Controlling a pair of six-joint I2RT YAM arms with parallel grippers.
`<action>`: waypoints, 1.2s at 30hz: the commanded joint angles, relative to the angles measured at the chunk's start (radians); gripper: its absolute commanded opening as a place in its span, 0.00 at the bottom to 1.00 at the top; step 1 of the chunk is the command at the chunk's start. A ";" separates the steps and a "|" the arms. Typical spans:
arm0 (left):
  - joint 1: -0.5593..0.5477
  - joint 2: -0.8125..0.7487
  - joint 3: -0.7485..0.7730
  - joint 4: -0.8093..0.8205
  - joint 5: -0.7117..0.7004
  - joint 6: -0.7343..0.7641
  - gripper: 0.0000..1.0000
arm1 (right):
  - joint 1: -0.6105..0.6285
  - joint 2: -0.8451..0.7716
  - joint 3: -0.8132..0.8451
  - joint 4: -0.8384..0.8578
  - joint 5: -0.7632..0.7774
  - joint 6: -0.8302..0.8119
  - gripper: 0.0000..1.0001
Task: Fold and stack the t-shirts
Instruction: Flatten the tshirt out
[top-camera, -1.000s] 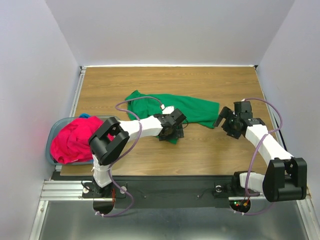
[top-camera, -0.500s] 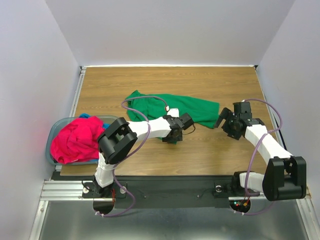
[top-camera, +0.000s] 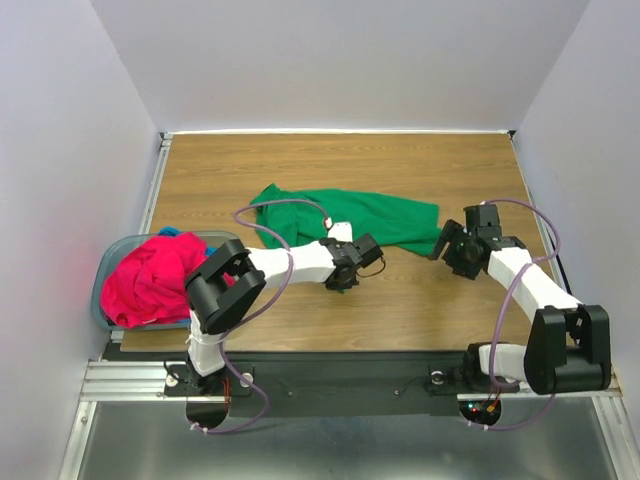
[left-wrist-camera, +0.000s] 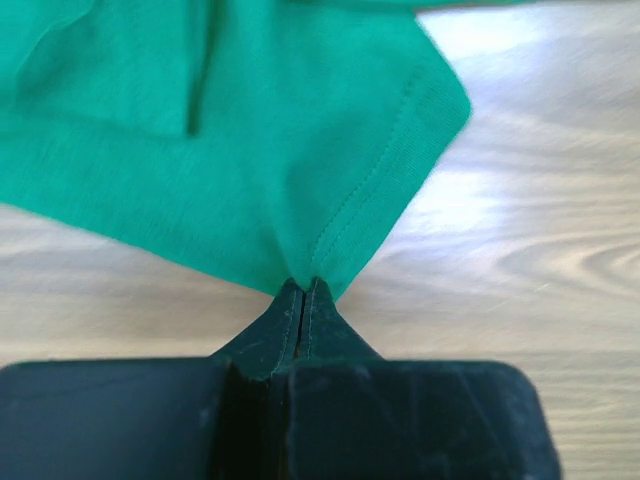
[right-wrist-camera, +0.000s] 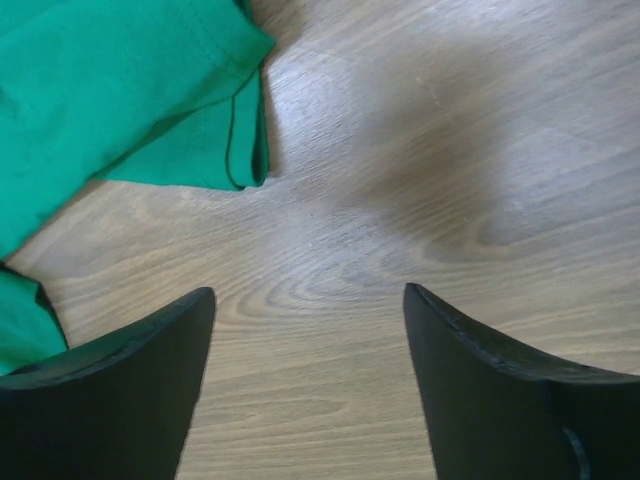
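Observation:
A kelly green t-shirt (top-camera: 350, 213) lies crumpled across the middle of the wooden table. My left gripper (top-camera: 343, 278) is at its near edge, shut on a hemmed corner of the green t-shirt (left-wrist-camera: 220, 130); the jaws (left-wrist-camera: 303, 287) pinch the cloth between them. My right gripper (top-camera: 441, 244) stands open just off the shirt's right end. In the right wrist view only bare wood lies between its fingertips (right-wrist-camera: 308, 295), and the green t-shirt's edge (right-wrist-camera: 120, 90) is ahead to the left. A pink-red t-shirt (top-camera: 150, 280) is heaped in the basket, with a bit of blue t-shirt (top-camera: 168, 232) behind it.
The grey-blue plastic basket (top-camera: 100, 300) sits at the table's left edge, near the left arm's base. White walls close in the table on the left, back and right. A black rail runs along the near edge.
My left gripper has closed on the green t-shirt's near corner. The right gripper's fingers have come slightly closer together, and it has edged towards the shirt's right end.

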 joint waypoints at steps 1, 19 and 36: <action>-0.001 -0.132 -0.081 -0.056 -0.048 -0.019 0.00 | 0.010 0.030 0.048 0.062 -0.038 -0.039 0.79; 0.034 -0.199 -0.216 0.013 0.032 -0.051 0.00 | 0.105 0.338 0.169 0.164 0.085 -0.012 0.59; 0.071 -0.471 -0.060 -0.172 -0.233 -0.022 0.00 | 0.105 0.040 0.221 0.128 0.158 -0.016 0.00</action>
